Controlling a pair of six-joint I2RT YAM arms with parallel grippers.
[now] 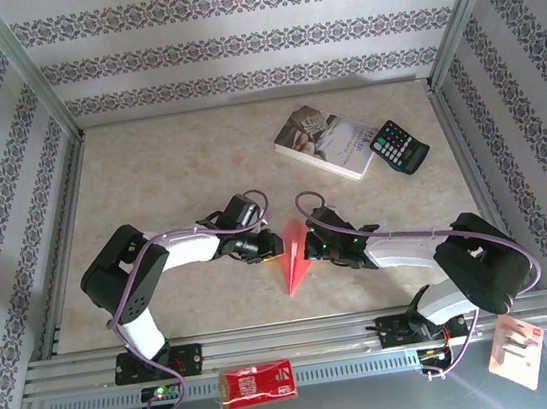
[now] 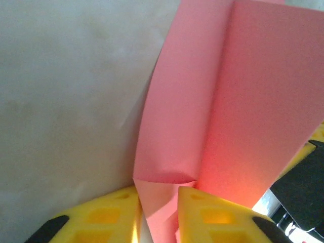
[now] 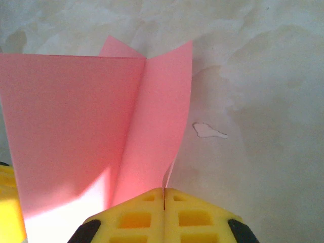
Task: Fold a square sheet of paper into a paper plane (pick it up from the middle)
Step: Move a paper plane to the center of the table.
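So on the left, the left gripper point(image 1: 264, 249) reaches in from its side and sits right up against the slim pointed pink-red paper plane point(image 1: 296, 257), which lies on the pale marbled table point(image 1: 178, 167) between the two arms, a bit nearer the front edge than the middle. The plane's long axis runs far-to-near, nose aimed at the near edge, so each gripper meets it side-on, one per flank, and neither arm is really nearer than the other. In the left wrist view the left gripper point(image 2: 158, 217) has its yellow fingers point(image 2: 101, 220) only narrowly apart, with a folded tab of the paper plane point(image 2: 228, 101) sitting in the gap. There's a sliver of light beside the tab though, so honestly can't tell if it's actually biting or just framing it. Moving right, the right gripper point(image 1: 312, 248) is on the other flank. In its own wrist view the right gripper point(image 3: 164, 202) has its jaws pressed tight together, and the paper plane point(image 3: 76, 126) runs straight down into the seam, so that one's pinching the paper for sure, with the flaps standing up above it. Probably the next crease depends on the left side getting a real grip while the right holds firm.
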